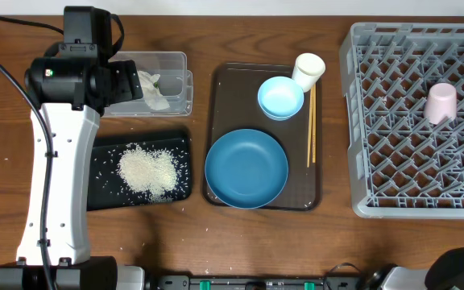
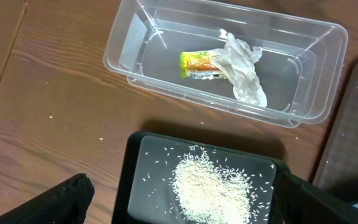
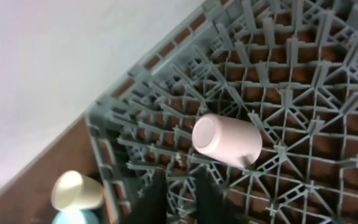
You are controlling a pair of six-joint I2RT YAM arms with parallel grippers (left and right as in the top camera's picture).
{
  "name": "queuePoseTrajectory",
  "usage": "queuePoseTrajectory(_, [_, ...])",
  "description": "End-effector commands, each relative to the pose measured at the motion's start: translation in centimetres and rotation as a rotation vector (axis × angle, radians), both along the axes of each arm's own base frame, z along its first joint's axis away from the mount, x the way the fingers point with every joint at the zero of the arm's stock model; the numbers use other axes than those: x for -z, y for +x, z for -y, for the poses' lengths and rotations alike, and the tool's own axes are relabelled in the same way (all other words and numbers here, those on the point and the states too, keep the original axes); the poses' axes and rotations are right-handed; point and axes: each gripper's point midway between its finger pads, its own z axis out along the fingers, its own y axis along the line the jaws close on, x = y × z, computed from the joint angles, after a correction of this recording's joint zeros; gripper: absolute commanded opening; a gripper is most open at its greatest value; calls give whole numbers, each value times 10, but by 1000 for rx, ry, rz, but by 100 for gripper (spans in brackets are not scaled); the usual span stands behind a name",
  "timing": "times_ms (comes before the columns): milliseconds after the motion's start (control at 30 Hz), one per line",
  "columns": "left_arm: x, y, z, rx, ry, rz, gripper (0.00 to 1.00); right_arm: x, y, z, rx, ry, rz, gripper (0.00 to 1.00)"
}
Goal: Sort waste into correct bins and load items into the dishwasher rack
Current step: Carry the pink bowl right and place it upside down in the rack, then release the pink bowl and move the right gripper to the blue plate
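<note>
Wooden tabletop (image 1: 176, 242), mid-sort: the waste is seen binned. A crumpled white paper napkin (image 2: 244, 71) and a small yellow-green wrapper (image 2: 197, 65) are shown lying in the clear rectangular plastic tub (image 2: 316, 37). A heap of loose white rice grains (image 1: 146, 171) is spread in the shallow black rectangular tray (image 1: 103, 197) just in front of it. The left gripper (image 2: 185, 202) is held above both bins, its fingers spread wide with nothing between them. The right gripper (image 3: 180, 200) is poised over the large square grey plastic lattice rack (image 1: 401, 173), its fingers drawn close together on nothing. A pink cup (image 3: 227, 140) is pictured on its side among the pegs just ahead of it.

Four items are left on the brown textured serving tray (image 1: 220, 89), which is set between the bins and the rack. A white cup (image 1: 308, 70) is stood at the far right corner, just beside a small light-blue bowl (image 1: 280, 97). A wide dark-blue bowl (image 1: 246, 167) is placed in front of them. A pair of thin wooden chopsticks (image 1: 311, 129) is laid along the tray's right edge, long axis front to back, parallel to the rack's left wall.

The coming pick is judged to turn on this: the white cup and the chopsticks lie to the left of the right claw, just beyond the rack's wall, so the right arm is taken as the nearer.
</note>
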Motion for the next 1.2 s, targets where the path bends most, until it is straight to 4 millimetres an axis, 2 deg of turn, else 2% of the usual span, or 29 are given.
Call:
queuePoseTrajectory(0, [-2,-2,-3,-1,12,0,96,28,10,6,62,-88,-118,1])
queuePoseTrajectory(133, [-2,-2,-3,-1,12,1,96,67,29,8,67,-112,-209,1])
queuePoseTrajectory(167, [-2,-2,-3,-1,12,0,96,83,33,10,67,-110,-241,1])
queuePoseTrajectory(300, [-2,-2,-3,-1,12,1,96,121,43,15,62,-83,-300,1])
queuePoseTrajectory(400, [-2,-2,-3,-1,12,0,96,140,58,3,-68,-58,-284,1])
queuePoseTrajectory(467, [-2,-2,-3,-1,12,1,96,145,69,-13,-198,-31,-233,1])
queuePoseTrajectory(533, [-2,-2,-3,-1,12,1,96,144,75,-20,-235,-3,-200,1])
queuePoseTrajectory(800, [-2,-2,-3,-1,12,0,96,142,80,-18,-232,-15,-180,1])
queuePoseTrajectory(1000, [-2,-2,-3,-1,12,0,96,156,60,3,-98,-53,-305,1])
queuePoseTrajectory(1167, [-2,-2,-3,-1,12,0,96,161,52,0,-96,-37,-341,1])
